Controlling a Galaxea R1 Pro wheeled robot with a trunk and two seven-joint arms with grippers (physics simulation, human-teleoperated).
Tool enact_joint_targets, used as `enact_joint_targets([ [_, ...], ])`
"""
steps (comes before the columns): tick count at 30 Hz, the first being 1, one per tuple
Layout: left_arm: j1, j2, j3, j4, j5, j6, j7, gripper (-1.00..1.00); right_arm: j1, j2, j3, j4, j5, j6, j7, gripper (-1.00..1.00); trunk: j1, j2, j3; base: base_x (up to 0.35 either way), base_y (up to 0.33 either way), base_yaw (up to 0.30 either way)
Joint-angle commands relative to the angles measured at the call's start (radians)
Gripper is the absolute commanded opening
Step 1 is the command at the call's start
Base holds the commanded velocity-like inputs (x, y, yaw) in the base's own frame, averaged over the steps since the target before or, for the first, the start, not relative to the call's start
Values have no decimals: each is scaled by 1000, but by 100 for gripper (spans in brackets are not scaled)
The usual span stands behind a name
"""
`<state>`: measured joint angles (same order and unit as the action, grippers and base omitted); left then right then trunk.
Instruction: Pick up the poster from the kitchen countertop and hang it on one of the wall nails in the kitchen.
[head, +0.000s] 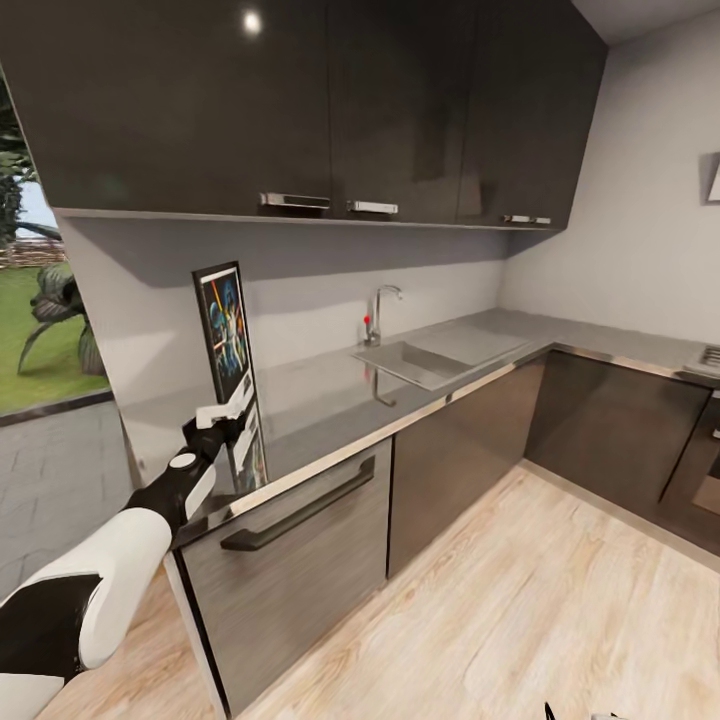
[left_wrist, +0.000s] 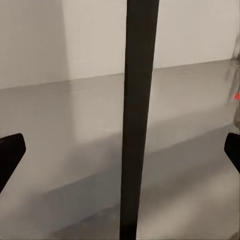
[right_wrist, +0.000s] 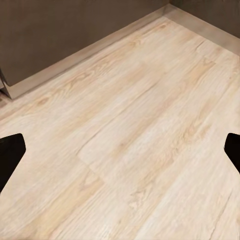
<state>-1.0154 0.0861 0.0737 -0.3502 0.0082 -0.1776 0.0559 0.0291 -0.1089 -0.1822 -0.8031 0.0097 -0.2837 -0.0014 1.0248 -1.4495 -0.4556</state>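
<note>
L gripper (head: 232, 408) sits at the poster (head: 225, 330), low on its near edge. In L wrist view its fingertips (left_wrist: 11, 155) are spread wide w/ the poster's dark edge (left_wrist: 136, 120) running between them, not touching either; nothing gripped. Poster stands upright on the countertop (head: 330, 400) near its left end, in front of the wall, well apart from sink (head: 425, 362) & tap (head: 378, 312). R gripper (right_wrist: 120, 155) is wide open too, empty, above the wood floor (right_wrist: 140, 140) by the cabinets (right_wrist: 60, 35).
</note>
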Motion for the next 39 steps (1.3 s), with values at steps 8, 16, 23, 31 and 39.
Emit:
enact_joint_targets([
  [8,0,0,1,21,1,-3,1,100,0,0,0,-1,1,-2,0,100,0,0,-1,126,0,0],
  [16,0,0,1,23,0,-3,1,100,0,0,0,-1,1,-2,0,100,0,0,-1,18,0,0],
  [23,-1,0,1,23,0,-2,1,100,0,0,1,19,1,-2,0,100,0,0,-1,2,0,0],
  [31,0,1,1,26,-1,-2,1,100,0,0,3,29,1,-2,0,100,0,0,-1,0,0,0],
  [39,-1,1,3,37,-1,-2,1,100,0,0,3,30,1,-2,0,100,0,0,-1,-47,0,0],
])
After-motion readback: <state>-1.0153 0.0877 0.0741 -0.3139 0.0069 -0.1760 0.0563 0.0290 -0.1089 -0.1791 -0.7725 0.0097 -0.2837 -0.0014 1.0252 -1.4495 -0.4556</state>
